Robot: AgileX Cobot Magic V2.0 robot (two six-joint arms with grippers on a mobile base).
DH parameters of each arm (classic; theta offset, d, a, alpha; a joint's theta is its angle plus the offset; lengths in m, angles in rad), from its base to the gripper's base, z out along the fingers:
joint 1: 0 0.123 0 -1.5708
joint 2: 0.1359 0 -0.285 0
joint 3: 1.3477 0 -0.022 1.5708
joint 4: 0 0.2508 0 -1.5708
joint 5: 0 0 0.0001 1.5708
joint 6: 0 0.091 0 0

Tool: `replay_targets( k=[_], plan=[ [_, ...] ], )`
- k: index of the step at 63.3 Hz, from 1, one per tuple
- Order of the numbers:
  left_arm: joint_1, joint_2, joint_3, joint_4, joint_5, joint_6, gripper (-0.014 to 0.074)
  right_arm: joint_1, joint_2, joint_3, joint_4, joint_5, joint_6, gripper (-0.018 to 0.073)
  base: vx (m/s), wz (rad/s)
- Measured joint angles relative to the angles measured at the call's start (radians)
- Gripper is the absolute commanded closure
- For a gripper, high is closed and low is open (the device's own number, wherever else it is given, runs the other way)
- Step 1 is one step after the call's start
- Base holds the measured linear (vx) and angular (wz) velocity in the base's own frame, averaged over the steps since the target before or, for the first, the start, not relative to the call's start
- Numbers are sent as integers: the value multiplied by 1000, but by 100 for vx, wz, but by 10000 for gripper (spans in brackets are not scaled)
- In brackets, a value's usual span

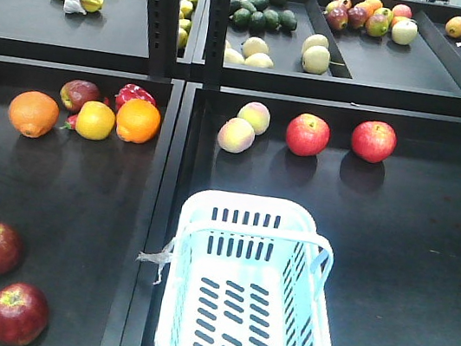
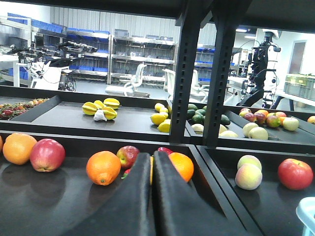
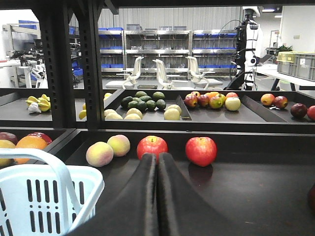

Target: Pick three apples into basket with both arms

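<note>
Basket empty — nothing done, all three left. Dark-red apples left of basket, untouched. Left gripper, right gripper — both pressed together, holding nothing.

Just ahead of the left fingers, an orange and apple block; more fruit lies left. The basket crowds the right fingers leftward; their right is open.

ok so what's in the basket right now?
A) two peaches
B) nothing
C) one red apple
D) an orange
B: in the front view the basket shows only its bare slotted bottom, with no fruit inside.
</note>
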Motion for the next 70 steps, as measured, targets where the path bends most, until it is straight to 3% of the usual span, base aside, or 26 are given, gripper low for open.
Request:
replay_targets(
  k=[42, 57, 70],
  plan=[
    [0, 0, -7, 0, 14, 0, 603, 0, 0, 0, 0, 0, 0, 568, 0, 0],
    [0, 64, -219, 0, 198, 0, 603, 0, 0, 0, 0, 0, 0, 568, 0, 0],
    [0, 305, -541, -1, 532, 12, 603, 0, 0, 0, 0, 0, 0, 568, 0, 0]
  ],
)
